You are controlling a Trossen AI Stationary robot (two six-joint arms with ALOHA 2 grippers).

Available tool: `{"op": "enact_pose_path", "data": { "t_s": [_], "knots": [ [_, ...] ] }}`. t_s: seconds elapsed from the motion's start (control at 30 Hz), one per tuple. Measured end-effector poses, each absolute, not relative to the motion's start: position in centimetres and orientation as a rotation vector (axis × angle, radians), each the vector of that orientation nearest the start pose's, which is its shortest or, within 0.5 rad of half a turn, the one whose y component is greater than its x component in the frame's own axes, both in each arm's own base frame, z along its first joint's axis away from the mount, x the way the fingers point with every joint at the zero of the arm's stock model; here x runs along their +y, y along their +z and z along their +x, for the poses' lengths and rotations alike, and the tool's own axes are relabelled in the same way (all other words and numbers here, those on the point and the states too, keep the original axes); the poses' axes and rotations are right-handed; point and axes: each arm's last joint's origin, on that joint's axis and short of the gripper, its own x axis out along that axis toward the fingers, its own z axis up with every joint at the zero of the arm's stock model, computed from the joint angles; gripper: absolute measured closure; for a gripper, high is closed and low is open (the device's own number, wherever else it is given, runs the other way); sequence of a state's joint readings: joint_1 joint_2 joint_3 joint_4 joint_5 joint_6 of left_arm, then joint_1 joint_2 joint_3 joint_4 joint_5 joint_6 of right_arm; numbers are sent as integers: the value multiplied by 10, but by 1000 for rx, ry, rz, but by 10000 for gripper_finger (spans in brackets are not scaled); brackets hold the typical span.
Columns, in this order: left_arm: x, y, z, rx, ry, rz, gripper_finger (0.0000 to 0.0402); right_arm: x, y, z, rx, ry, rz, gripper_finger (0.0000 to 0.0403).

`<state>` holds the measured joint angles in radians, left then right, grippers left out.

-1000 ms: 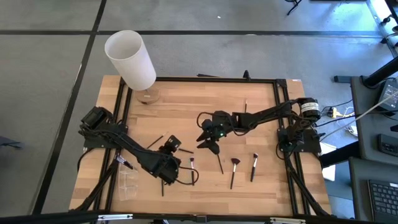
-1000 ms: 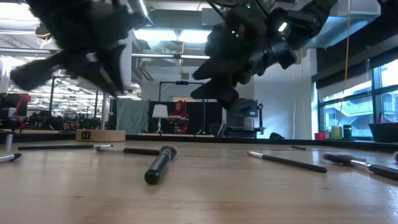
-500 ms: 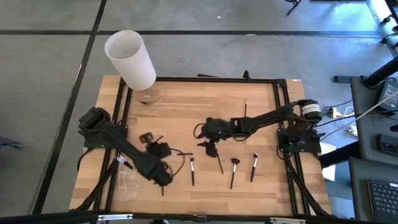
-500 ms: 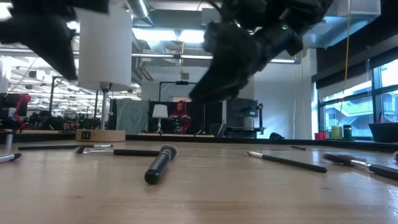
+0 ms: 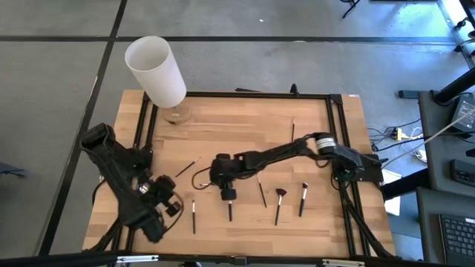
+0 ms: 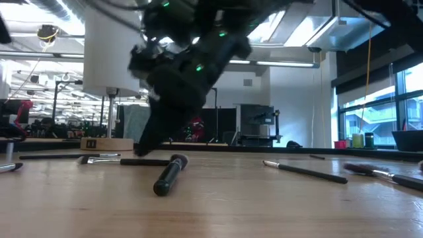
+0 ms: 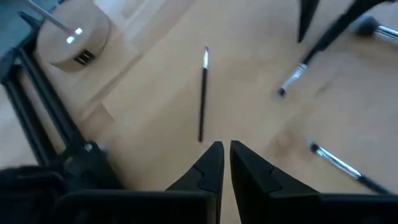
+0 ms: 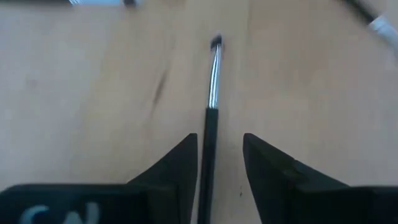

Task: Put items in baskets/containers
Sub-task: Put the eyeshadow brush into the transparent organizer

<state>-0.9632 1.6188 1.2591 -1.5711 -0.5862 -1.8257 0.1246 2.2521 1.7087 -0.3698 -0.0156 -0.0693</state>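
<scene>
A robotics lab or open workshop hall: a wooden worktop (image 5: 245, 119) in a black metal frame (image 5: 145, 126) on grey floor, ceiling strip lights (image 6: 291, 63), large windows (image 6: 383, 106), computer keyboards (image 5: 456, 237) alongside.

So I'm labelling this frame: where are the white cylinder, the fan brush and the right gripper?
white cylinder (image 5: 157, 70), high view, on its side wall.
fan brush (image 5: 280, 194), high view, on its reddish head.
right gripper (image 8: 216, 163), right wrist view, midway between its open fingers, astride a brush handle.

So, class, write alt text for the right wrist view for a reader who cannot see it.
The right gripper is open, with a thin dark-handled makeup brush lying on the wooden table between its two fingers. The brush's silver collar and small dark tuft point away from the camera.
</scene>
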Motion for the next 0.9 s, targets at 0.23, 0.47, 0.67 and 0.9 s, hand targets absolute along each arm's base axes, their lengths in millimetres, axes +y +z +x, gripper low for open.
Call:
{"op": "enact_pose_path", "data": {
  "t_s": [0.23, 0.47, 0.67, 0.9],
  "knots": [
    [-207, 244, 136, 790, 859, -282, 378, 64, 146, 506, 1008, 188, -153, 305],
    [-202, 224, 135, 767, 905, -348, 378, 62, 129, 511, 1077, 183, -152, 360],
    [-196, 222, 145, 755, 918, -345, 367, 52, 128, 511, 1083, 141, -100, 387],
    [-190, 233, 147, 728, 890, -450, 291, 40, 152, 511, 1022, 124, -51, 372]
  ]
}}
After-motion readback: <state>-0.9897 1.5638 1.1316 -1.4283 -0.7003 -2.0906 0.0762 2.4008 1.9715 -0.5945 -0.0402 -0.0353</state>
